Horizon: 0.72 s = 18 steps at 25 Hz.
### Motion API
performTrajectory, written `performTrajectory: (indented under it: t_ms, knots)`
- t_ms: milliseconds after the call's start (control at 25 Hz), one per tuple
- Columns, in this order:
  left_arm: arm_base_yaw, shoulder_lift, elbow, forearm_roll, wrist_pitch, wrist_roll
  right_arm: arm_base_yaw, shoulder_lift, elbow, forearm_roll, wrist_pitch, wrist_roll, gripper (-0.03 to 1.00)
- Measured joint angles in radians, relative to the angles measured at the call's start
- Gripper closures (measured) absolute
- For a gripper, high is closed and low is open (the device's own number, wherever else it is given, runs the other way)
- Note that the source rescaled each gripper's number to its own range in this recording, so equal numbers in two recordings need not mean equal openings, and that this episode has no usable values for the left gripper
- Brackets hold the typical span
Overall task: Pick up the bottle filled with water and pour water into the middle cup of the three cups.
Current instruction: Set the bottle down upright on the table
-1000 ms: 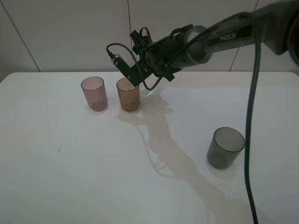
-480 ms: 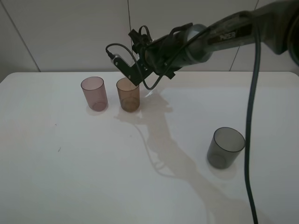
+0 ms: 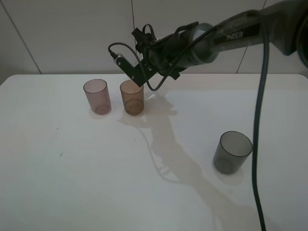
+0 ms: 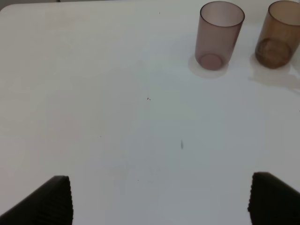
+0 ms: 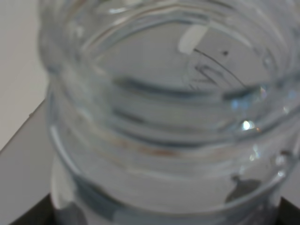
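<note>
Over the white counter (image 3: 72, 168), the bottle (image 5: 164, 117) is gripped by the right hand (image 3: 137, 74), clamped tight on it and held just above the amber middle cup (image 3: 132, 97). Elsewhere, the left hand (image 4: 161, 201) is held wide open, empty.

A white table (image 3: 72, 192) stands before a pale, seemingly panelled wall (image 3: 72, 33).

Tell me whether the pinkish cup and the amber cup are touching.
Apart. The left wrist view shows the pinkish cup and the amber cup standing side by side with a strip of bare white table between them.
</note>
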Motion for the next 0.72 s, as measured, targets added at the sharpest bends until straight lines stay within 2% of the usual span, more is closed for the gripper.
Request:
performTrajectory:
  t_ms: [720]
  knots:
    - [0.000,0.000,0.000,0.000,0.000,0.000,0.011,0.000,-0.012,0.000,0.007,-0.027,0.97]
